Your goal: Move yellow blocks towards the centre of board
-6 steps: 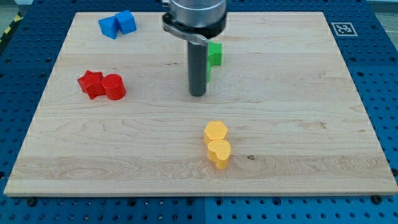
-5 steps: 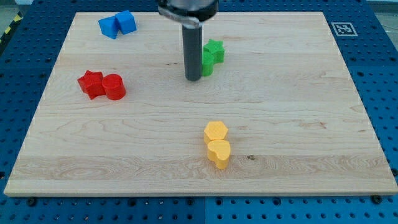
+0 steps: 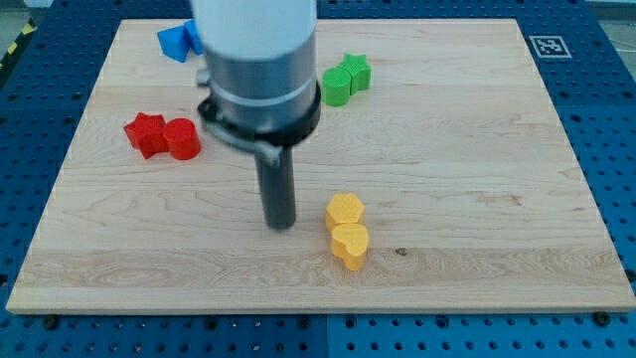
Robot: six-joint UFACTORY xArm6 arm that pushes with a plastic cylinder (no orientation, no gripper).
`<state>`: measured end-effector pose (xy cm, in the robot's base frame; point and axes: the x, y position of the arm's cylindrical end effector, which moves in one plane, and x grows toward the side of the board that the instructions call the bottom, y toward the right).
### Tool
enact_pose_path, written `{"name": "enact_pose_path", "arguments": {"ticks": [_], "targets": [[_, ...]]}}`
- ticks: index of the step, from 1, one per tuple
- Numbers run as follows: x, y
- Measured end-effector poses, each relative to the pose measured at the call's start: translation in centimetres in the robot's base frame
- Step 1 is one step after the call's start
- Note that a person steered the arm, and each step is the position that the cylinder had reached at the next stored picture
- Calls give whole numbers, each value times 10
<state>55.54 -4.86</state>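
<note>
my tip point(image 3: 279, 225) sits just left of the yellow hexagon block point(image 3: 345, 210) | yellow heart block point(image 3: 350, 245) touching below it | table point(image 3: 477, 179) underneath

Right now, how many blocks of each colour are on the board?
Yellow: 2, hexagon and heart
Red: 2, star and cylinder
Green: 2
Blue: 2, partly hidden
Total: 8

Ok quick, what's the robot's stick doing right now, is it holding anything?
My tip: no fingers, holds nothing; on the board just left of the yellow blocks, apart.
</note>
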Motion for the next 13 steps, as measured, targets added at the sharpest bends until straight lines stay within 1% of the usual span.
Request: {"name": "enact_pose_path", "arguments": {"ticks": [1,2,3,5,6,7,8,9,10,11,12,13], "targets": [[41,6],[62,51],[55,74],[-19,62],[2,66],[28,93],[18,117],[-14,106],[-32,59],[-56,30],[-54,29],[-15,20]]}}
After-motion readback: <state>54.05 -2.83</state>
